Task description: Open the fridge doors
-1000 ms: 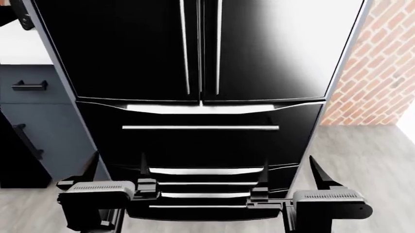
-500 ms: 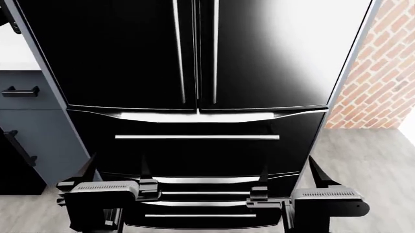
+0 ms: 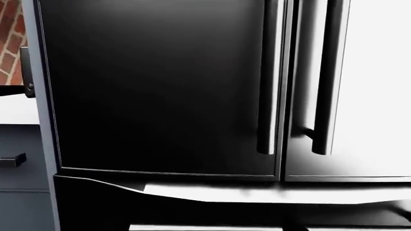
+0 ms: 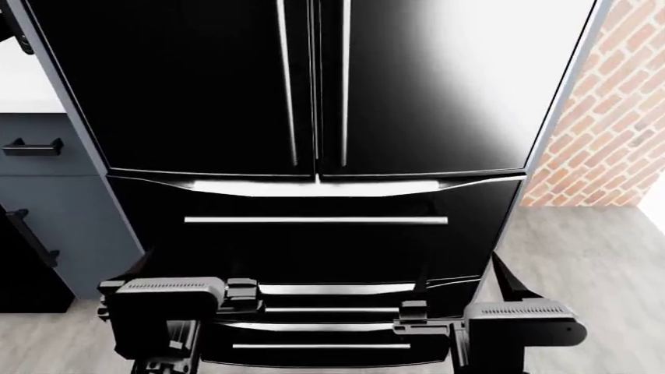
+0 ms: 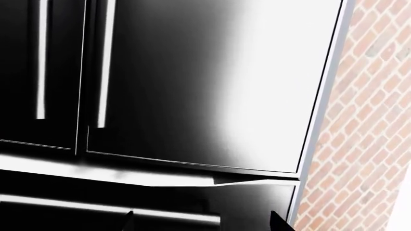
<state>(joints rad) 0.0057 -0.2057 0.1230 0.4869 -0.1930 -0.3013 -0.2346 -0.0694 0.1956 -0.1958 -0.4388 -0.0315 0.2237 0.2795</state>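
The fridge doors are two tall glossy black panels, both flush and shut: the left door (image 4: 187,86) (image 3: 160,86) and the right door (image 4: 437,86) (image 5: 212,82). Their thin vertical silver handles (image 4: 286,78) (image 4: 345,78) run side by side at the centre seam. Both handles also show in the left wrist view (image 3: 270,77) (image 3: 330,77) and the right wrist view (image 5: 42,57) (image 5: 105,62). My left gripper (image 4: 189,269) hangs low before the drawers, fingers apart; their tips just show at the bottom edge of its wrist view. My right gripper (image 4: 462,261) (image 5: 202,219) is level with it, open and empty, well below the door handles.
Below the doors are wide black drawer fronts with horizontal silver handles (image 4: 314,220) (image 4: 322,290). A grey-blue cabinet (image 4: 52,202) with a short black handle (image 4: 31,146) flanks the fridge on the left. A brick wall (image 4: 613,117) stands on the right above the wooden floor (image 4: 592,249).
The head view first shifted, so the fridge sits lower and larger in frame, then held still. My left gripper has since risen slightly and edged right. The doors have stayed shut.
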